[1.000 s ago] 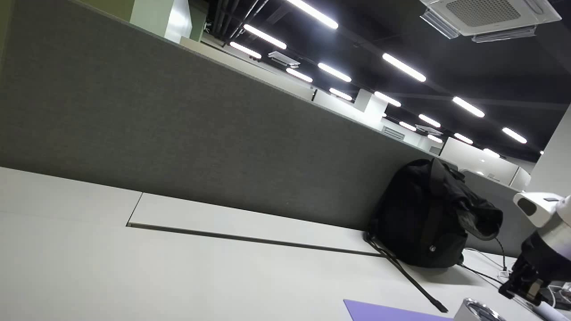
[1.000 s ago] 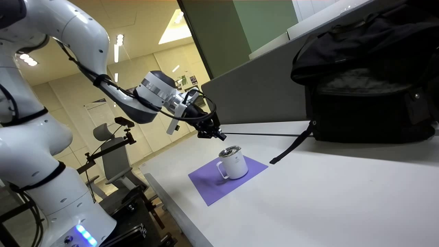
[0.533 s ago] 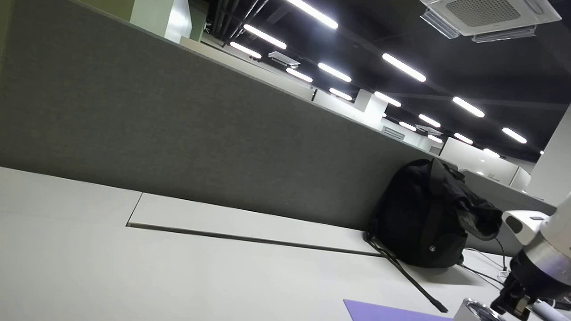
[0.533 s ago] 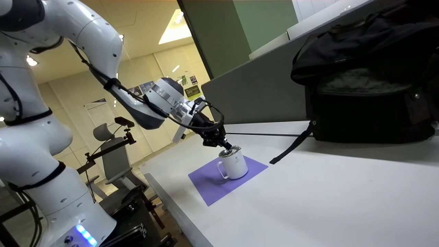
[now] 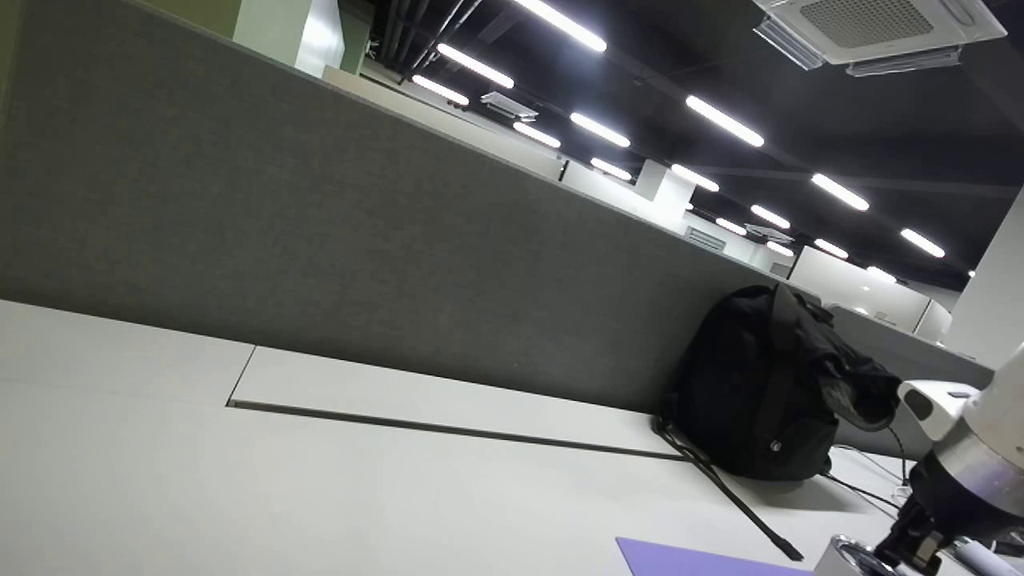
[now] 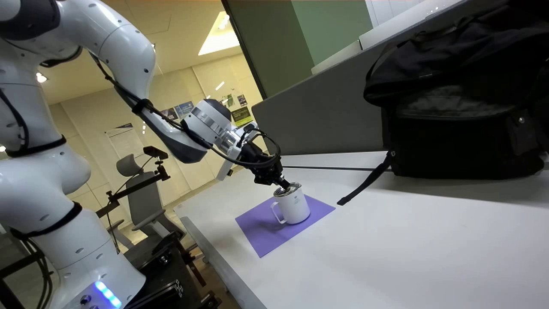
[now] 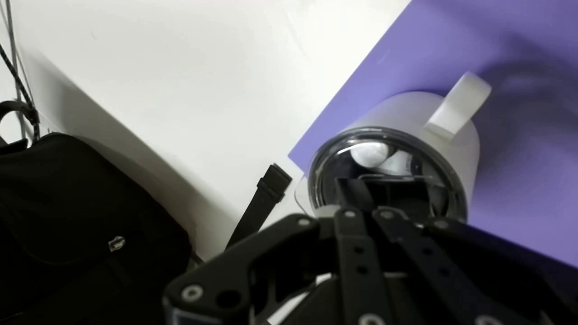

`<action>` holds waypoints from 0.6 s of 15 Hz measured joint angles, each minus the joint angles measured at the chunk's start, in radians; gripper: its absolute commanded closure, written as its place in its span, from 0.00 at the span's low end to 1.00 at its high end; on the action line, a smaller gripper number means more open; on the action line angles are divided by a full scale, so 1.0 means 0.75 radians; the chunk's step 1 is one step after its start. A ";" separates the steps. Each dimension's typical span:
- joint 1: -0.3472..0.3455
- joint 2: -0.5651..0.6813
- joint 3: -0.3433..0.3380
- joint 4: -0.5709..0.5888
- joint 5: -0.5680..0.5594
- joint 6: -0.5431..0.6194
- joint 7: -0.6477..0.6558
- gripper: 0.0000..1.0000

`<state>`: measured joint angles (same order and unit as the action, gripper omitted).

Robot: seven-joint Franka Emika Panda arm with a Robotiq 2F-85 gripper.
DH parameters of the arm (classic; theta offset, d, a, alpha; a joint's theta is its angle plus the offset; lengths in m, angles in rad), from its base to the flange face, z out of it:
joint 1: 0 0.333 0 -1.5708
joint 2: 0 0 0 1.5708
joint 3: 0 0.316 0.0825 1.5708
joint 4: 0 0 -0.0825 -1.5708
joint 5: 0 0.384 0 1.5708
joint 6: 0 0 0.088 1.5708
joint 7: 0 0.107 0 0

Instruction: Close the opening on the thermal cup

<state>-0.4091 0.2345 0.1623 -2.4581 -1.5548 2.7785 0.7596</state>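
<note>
A white cup with a handle (image 6: 297,210) stands upright on a purple mat (image 6: 257,227). Its round see-through lid has a shiny rim and shows from above in the wrist view (image 7: 332,167). In an exterior view only the cup's top part (image 5: 832,560) shows at the bottom edge. My gripper (image 6: 286,185) points down at a slant, with its fingertips at the lid's top. In the wrist view the fingers (image 7: 354,192) lie close together over the lid, with nothing visible between them. They hide part of the lid, so I cannot tell how its opening stands.
A black backpack (image 6: 463,137) stands on the white table beside the mat. Its strap (image 7: 259,205) reaches towards the cup. A grey partition (image 5: 360,232) runs along the table's back. Cables (image 5: 868,496) lie behind the backpack. A chair (image 6: 146,197) stands beyond the table's edge.
My gripper has moved down and towards the cup, from above it to the lid. Most of this came in the first half second, with only a slight shift since. The cup has not moved.
</note>
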 measured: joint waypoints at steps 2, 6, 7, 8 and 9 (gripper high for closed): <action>0.000 0.004 0.000 0.003 0.000 0.000 0.020 1.00; 0.000 0.022 0.000 0.013 0.000 0.006 0.062 1.00; 0.000 0.027 0.000 0.015 0.000 0.012 0.071 1.00; 0.000 0.031 0.000 0.015 0.001 0.018 0.081 1.00; 0.000 0.033 0.000 0.015 0.003 0.023 0.087 1.00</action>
<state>-0.4092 0.2595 0.1622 -2.4467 -1.5523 2.7955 0.8250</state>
